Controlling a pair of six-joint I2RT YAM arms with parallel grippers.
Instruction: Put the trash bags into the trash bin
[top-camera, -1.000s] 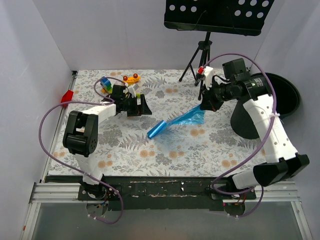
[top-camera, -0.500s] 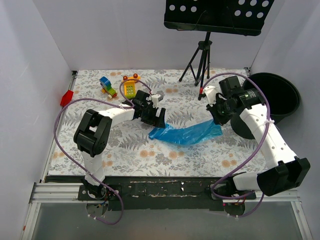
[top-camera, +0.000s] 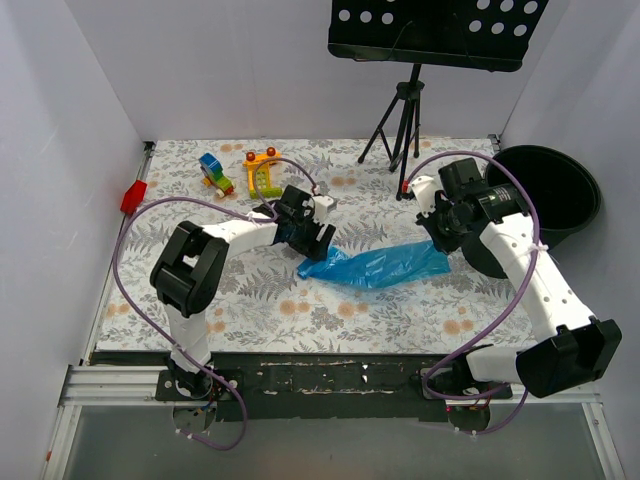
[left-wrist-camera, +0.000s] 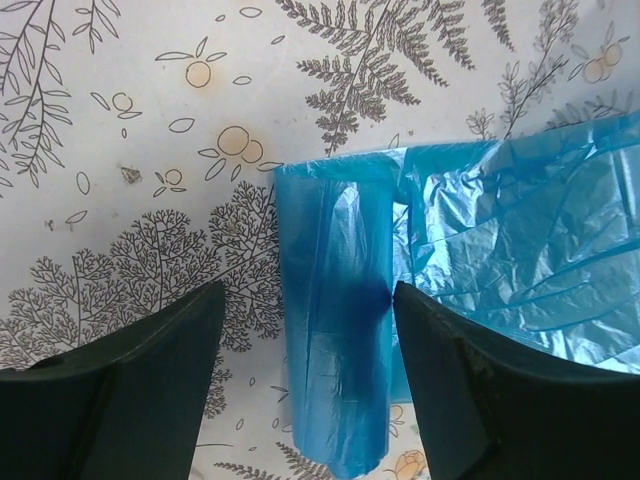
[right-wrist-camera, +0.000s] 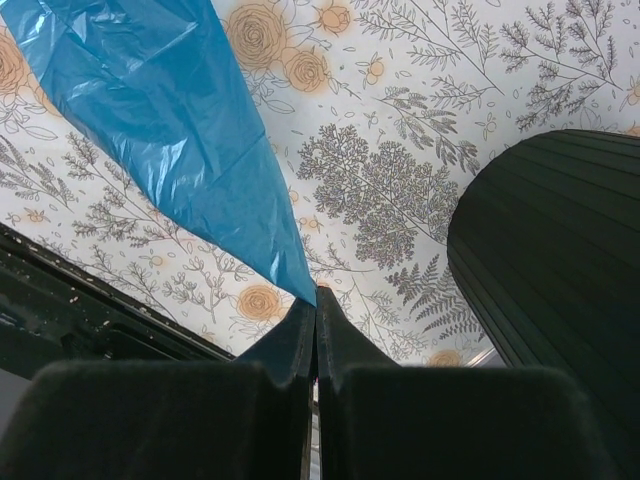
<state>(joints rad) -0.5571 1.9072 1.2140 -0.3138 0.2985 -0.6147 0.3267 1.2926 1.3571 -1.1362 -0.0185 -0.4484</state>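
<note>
One bright-blue trash bag (top-camera: 378, 266) lies stretched across the flowered table, its rolled end (left-wrist-camera: 335, 330) on the left and its loose sheet (left-wrist-camera: 520, 250) spreading right. My left gripper (top-camera: 312, 243) hangs over the rolled end, open, with a finger on each side of the roll (left-wrist-camera: 308, 300). The right gripper (top-camera: 438, 240) is shut on the bag's right corner (right-wrist-camera: 316, 300), and the blue film (right-wrist-camera: 170, 110) runs away from its tips. The black trash bin (top-camera: 560, 190) stands at the right edge, just right of that gripper, and its wall (right-wrist-camera: 560, 260) fills the right wrist view's right side.
A black perforated music stand (top-camera: 430, 35) on a tripod (top-camera: 400, 120) stands at the back. Coloured toy blocks (top-camera: 212, 172) and a yellow toy (top-camera: 262, 170) sit at the back left. A red object (top-camera: 133, 195) is by the left wall.
The right gripper lowered the bag, which now lies spread on the table. My left gripper moved right from near the toys to the rolled end, and its jaws narrowed slightly.
</note>
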